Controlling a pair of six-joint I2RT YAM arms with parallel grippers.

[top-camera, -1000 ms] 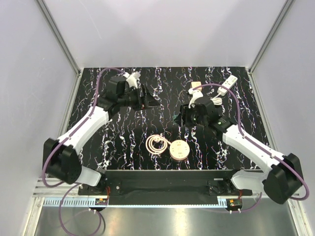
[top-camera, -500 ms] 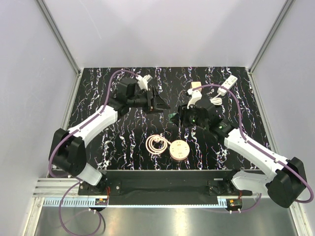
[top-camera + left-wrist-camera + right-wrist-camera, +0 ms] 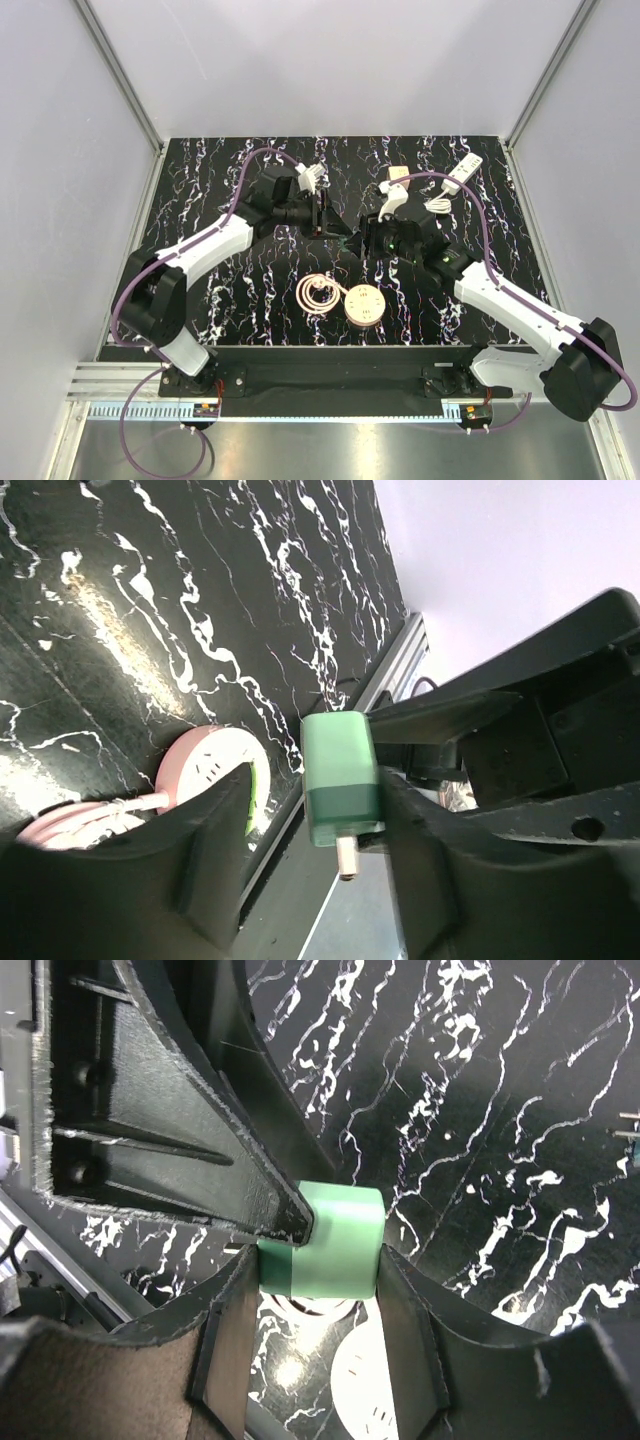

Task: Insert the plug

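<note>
Green plug [image 3: 340, 775] is up in the air, pinched in the right gripper [image 3: 320, 1260]. It's blocky and two-tone, a pale green body over a darker band, with two metal pins poking out of the end. It hangs beyond the round pink socket [image 3: 363, 303], clear of it. The socket lies flat, slots facing up, its pink cable [image 3: 318, 293] coiled tight against its left side.
</note>
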